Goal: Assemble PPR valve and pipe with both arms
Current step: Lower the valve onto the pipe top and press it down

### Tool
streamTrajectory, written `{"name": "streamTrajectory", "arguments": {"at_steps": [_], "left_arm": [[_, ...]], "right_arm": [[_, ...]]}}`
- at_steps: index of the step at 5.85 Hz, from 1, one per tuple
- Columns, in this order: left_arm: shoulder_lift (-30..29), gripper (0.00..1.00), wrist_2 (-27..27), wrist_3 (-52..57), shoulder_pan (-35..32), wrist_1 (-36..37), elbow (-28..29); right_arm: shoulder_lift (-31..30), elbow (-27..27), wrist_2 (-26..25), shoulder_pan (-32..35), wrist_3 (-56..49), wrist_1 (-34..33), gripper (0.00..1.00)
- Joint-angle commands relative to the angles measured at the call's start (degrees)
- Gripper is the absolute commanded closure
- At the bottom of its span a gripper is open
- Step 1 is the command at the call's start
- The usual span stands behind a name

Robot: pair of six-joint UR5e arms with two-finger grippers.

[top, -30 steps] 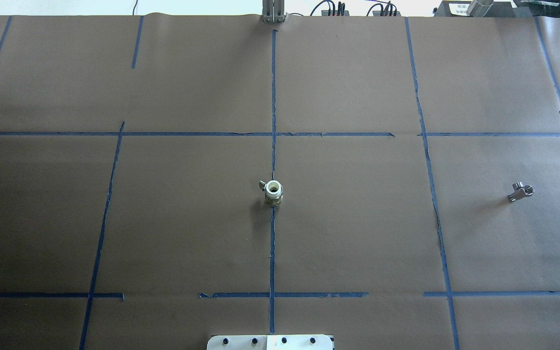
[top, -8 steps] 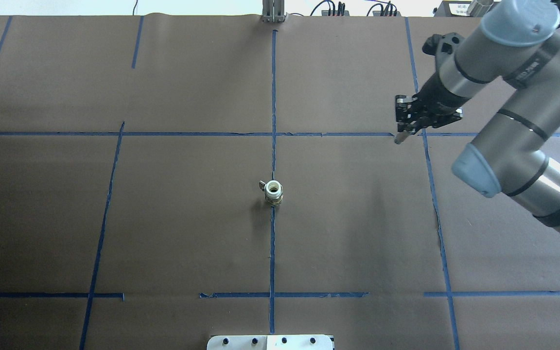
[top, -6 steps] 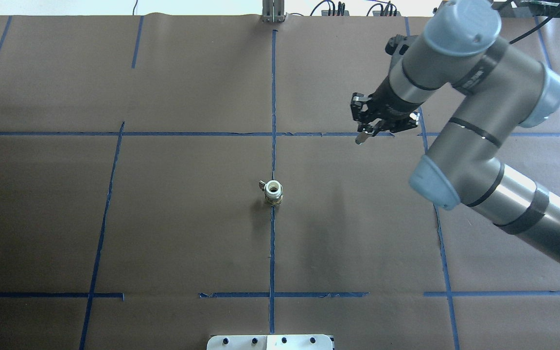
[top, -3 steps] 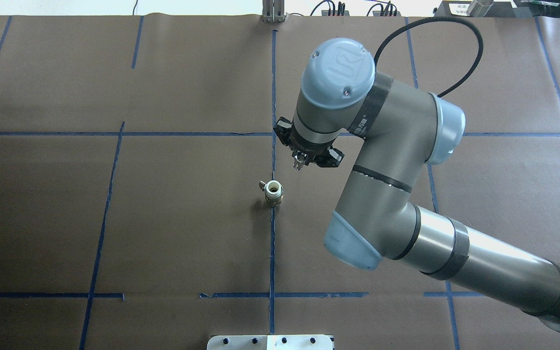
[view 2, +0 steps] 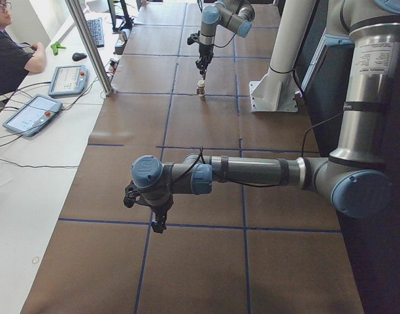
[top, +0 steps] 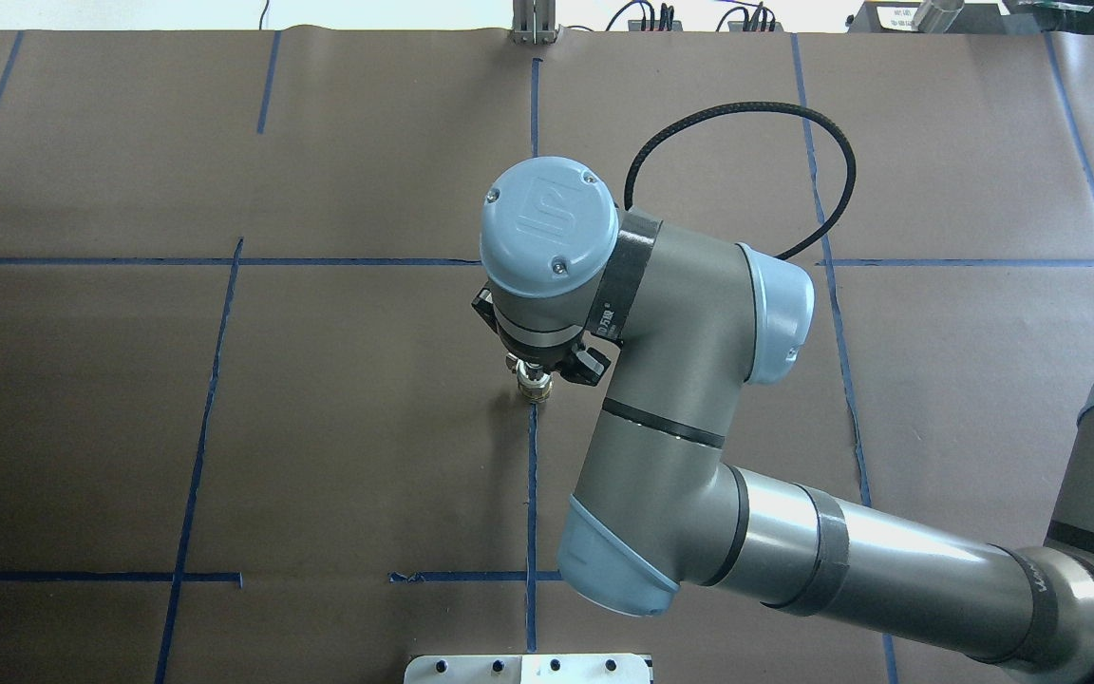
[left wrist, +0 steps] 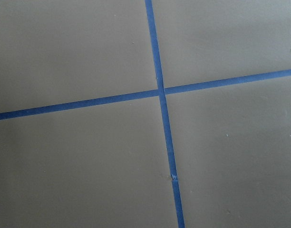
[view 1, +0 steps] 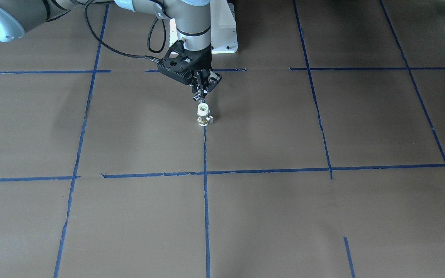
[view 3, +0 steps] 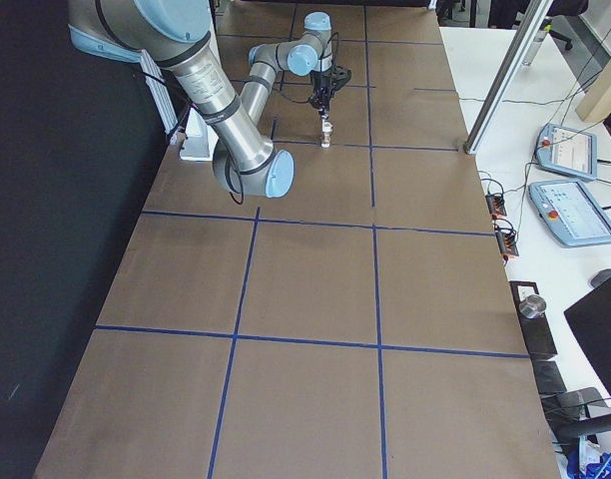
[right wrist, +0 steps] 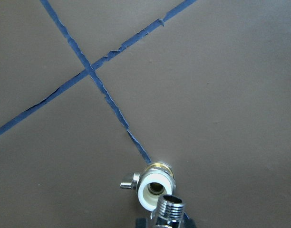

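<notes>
The right arm (top: 875, 560) comes in from the right side with its long forearm stretched toward the middle. There the wrist (top: 550, 228) stands upright, and the right gripper (view 1: 199, 94) points down below it with its jaws closed on the pipe (right wrist: 170, 209). The left arm (view 2: 252, 171) keeps its upper part upright and its forearm level, stretched far out from the base, and the left gripper (view 2: 159, 221) hangs down from the end of it; whether its jaws are open or closed, I cannot tell.
</notes>
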Motion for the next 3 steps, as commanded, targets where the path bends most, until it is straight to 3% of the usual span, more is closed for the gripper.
{"name": "streamTrajectory", "arguments": {"at_steps": [1,3], "left_arm": [[0.0,0.0,0.0,0.0,0.0,0.0,-0.1],[0.0,0.0,0.0,-0.1,0.1,0.0,0.0]], "right_arm": [[0.6,-0.8,-1.5,-0.1,0.0,-0.2,1.0],[0.5,-2.3,-2.2,-0.2,0.1,-0.2,1.0]]}}
